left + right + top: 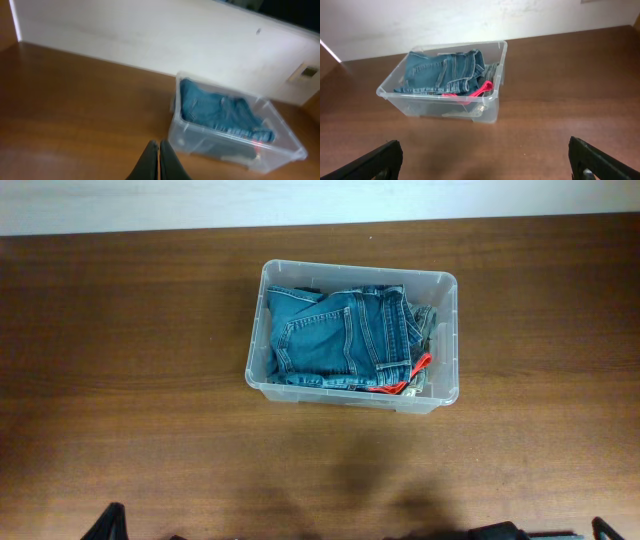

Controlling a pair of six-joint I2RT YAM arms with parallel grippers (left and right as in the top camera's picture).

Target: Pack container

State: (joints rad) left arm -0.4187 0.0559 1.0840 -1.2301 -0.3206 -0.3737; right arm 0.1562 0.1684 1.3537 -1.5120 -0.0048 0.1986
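The container (440, 106), holding folded jeans (445, 70), sits on the bench (560, 75) well ahead of the right gripper (483, 150), spread wide, and ahead-right of the left gripper (158, 150), pressed together.

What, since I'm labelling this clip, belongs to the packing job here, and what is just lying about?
Job: container; blue jeans inside it; red strap-like piece beside the jeans, also inside.
Just there: wooden table; white wall.
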